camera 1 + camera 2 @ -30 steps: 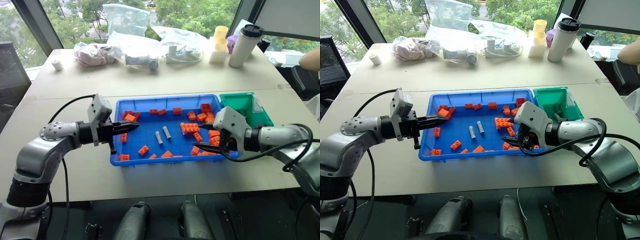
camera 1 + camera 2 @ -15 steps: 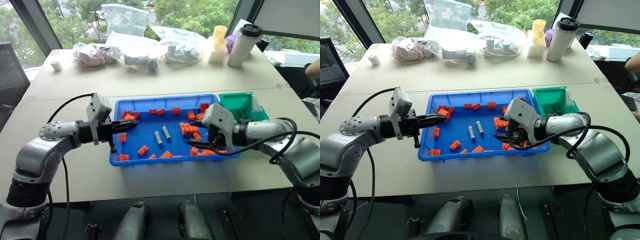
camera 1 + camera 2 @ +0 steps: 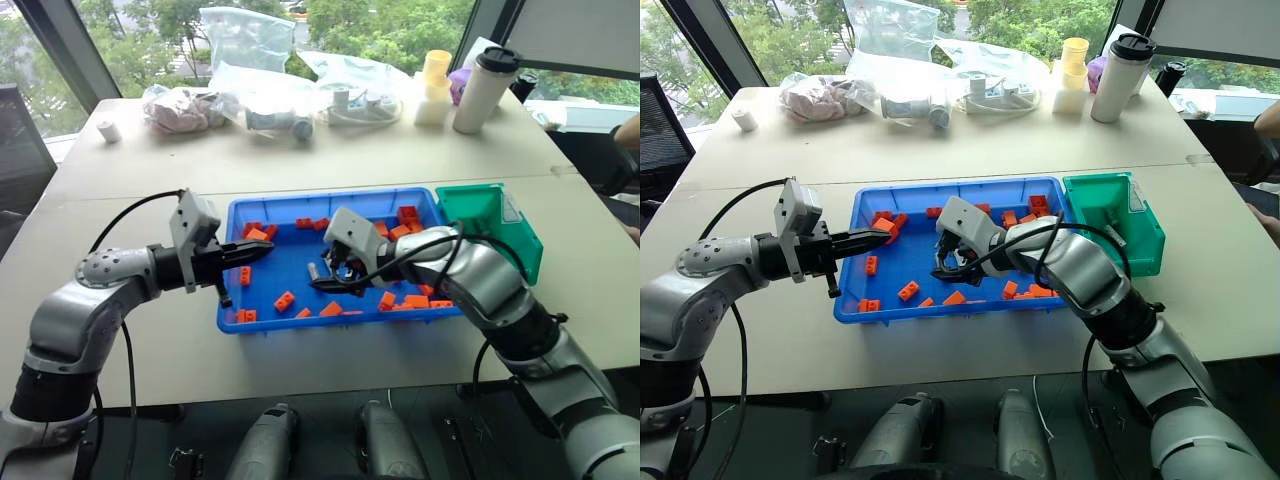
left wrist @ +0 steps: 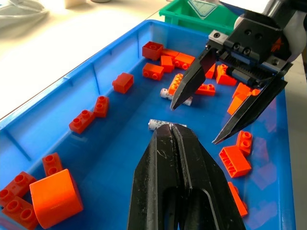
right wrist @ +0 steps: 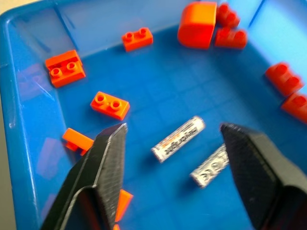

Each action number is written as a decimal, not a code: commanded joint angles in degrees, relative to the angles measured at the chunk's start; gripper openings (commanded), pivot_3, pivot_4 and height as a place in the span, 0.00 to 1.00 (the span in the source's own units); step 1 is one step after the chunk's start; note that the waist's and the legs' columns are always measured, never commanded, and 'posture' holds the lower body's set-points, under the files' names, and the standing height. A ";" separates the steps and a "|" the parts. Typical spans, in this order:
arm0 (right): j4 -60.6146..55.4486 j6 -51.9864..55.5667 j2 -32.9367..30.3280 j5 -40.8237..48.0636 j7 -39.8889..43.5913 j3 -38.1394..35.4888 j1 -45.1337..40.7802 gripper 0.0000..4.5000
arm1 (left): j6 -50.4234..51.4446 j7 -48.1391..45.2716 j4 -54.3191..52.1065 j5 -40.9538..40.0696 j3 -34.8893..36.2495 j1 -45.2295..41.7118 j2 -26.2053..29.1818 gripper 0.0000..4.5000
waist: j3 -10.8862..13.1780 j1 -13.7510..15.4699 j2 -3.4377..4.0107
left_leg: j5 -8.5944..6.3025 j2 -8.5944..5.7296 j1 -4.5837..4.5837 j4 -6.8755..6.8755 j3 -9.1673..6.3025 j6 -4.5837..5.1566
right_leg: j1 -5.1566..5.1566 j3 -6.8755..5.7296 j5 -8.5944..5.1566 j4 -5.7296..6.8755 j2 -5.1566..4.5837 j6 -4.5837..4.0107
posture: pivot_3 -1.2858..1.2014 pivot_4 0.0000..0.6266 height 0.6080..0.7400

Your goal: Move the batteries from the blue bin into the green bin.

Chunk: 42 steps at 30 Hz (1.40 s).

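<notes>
Over the middle of the blue bin (image 3: 300, 321), the right gripper (image 3: 335, 272) now hangs with its jaws spread wide and nothing between them; a second ago it stood at the bin's three o'clock end, beside the green bin (image 3: 495, 222), so it has swept across toward nine o'clock and dipped toward the floor of the tray. That puts it in place for a further pick, as I judge it: in the right wrist view the two batteries (image 5: 178, 139) lie side by side on the blue floor, both falling in the gap between the open fingers (image 5: 103, 167), untouched. Neither battery has left the blue bin yet, so their transfer remains to be done.

At the bin's nine o'clock rim the left gripper (image 3: 262, 254) has kept its place, fingers pressed together and holding nothing, its tips well above the blue floor.

Farther off, at three o'clock, the green bin sits against the blue bin's end wall.

From the head views the batteries are nearly hidden under the right gripper's body, only a grey sliver showing. The left wrist view has its own fingers covering part of one battery. How high the right fingertips stand above the floor I cannot tell. Orange bricks (image 5: 111, 105) lie scattered near the batteries.
</notes>
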 commanded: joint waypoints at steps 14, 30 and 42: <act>6.87 5.27 6.93 -4.50 -1.80 3.39 -5.32 0.70 | -1.02 2.80 -5.13 -0.62 2.72 2.83 -0.06 0.00 | -0.01 -0.71 0.01 | 0.04 -0.01 -0.06 -0.04 -0.03 -0.06 | -0.11 0.01 0.00 0.07 0.04 0.00 | 0.52 0.24 1.00; 5.66 8.28 8.25 -5.15 -2.82 2.80 -4.58 0.70 | -1.46 2.91 -4.03 -0.09 1.54 1.30 -0.66 0.00 | -0.01 -0.78 0.01 | 0.03 -0.01 -0.09 -0.05 -0.02 -0.06 | -0.16 0.02 0.00 0.09 0.04 0.00 | 0.52 0.24 1.00; 5.62 4.38 7.25 -9.99 -3.74 7.82 -4.50 0.00 | -1.77 2.87 -3.58 0.59 0.98 0.56 -0.69 0.00 | -0.01 -0.82 0.01 | 0.04 -0.01 -0.09 -0.06 -0.02 -0.07 | -0.18 0.02 0.00 0.09 0.04 0.00 | 0.52 0.24 1.00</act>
